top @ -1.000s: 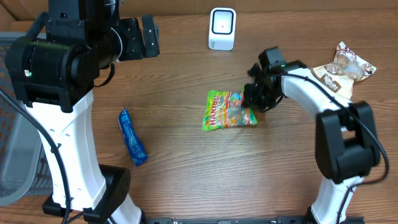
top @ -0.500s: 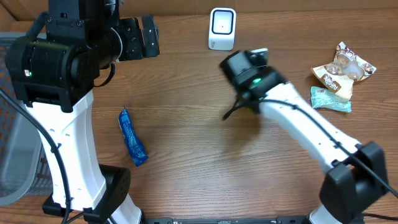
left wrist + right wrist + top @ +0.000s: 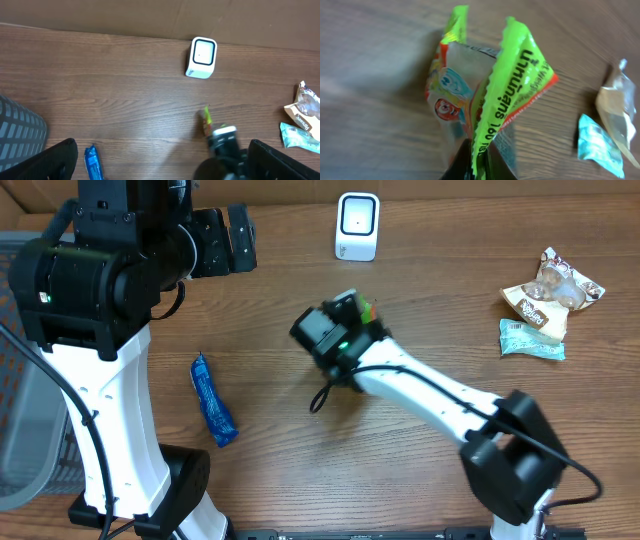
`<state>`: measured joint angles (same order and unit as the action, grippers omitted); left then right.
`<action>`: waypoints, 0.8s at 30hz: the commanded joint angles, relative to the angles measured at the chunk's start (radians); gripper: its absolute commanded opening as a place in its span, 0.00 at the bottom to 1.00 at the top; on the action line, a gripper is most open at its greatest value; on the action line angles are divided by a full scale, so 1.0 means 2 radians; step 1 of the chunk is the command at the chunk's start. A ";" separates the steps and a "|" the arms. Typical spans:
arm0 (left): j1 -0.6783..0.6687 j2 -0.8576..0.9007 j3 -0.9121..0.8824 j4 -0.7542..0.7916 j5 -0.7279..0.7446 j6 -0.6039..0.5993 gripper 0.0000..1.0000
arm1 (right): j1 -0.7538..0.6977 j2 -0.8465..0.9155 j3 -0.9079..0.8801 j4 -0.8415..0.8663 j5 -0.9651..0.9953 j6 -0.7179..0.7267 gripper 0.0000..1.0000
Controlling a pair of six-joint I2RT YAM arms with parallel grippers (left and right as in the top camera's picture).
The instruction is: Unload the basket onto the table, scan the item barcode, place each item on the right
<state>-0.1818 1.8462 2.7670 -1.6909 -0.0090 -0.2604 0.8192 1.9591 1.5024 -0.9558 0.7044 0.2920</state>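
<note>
My right gripper (image 3: pixel 479 162) is shut on the crimped edge of a green and orange candy bag (image 3: pixel 490 95), which hangs crumpled above the wooden table. Overhead, the right gripper (image 3: pixel 355 320) sits mid-table and only a green sliver of the bag (image 3: pixel 368 307) shows past the wrist. The white scanner (image 3: pixel 357 225) stands upright at the back centre, behind the bag, and also shows as the scanner (image 3: pixel 201 58) in the left wrist view. I cannot make out a barcode. My left gripper (image 3: pixel 225 240) is raised at the back left, open and empty, as the left gripper (image 3: pixel 165 170) shows.
A blue packet (image 3: pixel 212 402) lies at the front left. A beige snack bag (image 3: pixel 550 290) and a teal packet (image 3: pixel 530 340) lie at the right edge. A grey basket (image 3: pixel 20 450) stands off the table's left side.
The right arm has lifted the candy bag off the table. The left arm has not moved.
</note>
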 commanded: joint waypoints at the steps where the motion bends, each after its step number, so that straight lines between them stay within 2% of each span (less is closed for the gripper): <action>1: -0.001 -0.001 0.001 0.001 -0.003 -0.001 1.00 | 0.036 0.015 0.003 0.002 -0.021 -0.021 0.05; 2: -0.001 -0.001 0.001 0.001 -0.003 -0.001 1.00 | 0.045 0.015 0.003 0.002 -0.024 -0.021 0.09; 4: -0.001 -0.001 0.001 0.001 -0.003 -0.001 1.00 | 0.066 0.014 0.006 0.004 -0.031 -0.021 0.25; 6: -0.001 -0.001 0.001 0.001 -0.003 -0.001 1.00 | 0.084 0.014 0.009 0.004 -0.052 -0.021 0.37; 8: -0.001 -0.001 0.001 0.001 -0.003 -0.001 1.00 | 0.096 0.014 0.016 0.004 -0.102 -0.035 0.62; 9: -0.001 -0.001 0.001 0.001 -0.003 -0.001 1.00 | 0.098 0.014 0.019 0.002 -0.115 -0.044 0.68; 10: -0.001 -0.001 0.001 0.001 -0.003 -0.001 1.00 | 0.099 0.012 0.025 -0.004 -0.129 -0.050 0.80; 12: -0.001 -0.001 0.001 0.001 -0.003 -0.001 1.00 | 0.095 0.007 0.038 -0.017 -0.149 -0.050 0.88; 15: -0.001 -0.001 0.001 0.001 -0.003 -0.001 1.00 | 0.073 -0.004 0.064 -0.032 -0.211 -0.049 0.90; 17: -0.001 -0.001 0.001 0.001 -0.003 -0.001 1.00 | 0.047 -0.013 0.077 -0.036 -0.255 -0.044 0.98; 24: -0.001 -0.001 0.001 0.001 -0.003 -0.001 1.00 | -0.096 -0.023 0.074 -0.049 -0.417 -0.015 0.97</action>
<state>-0.1818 1.8462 2.7670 -1.6909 -0.0090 -0.2604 0.7494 1.9465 1.6421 -1.0443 0.0792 0.2359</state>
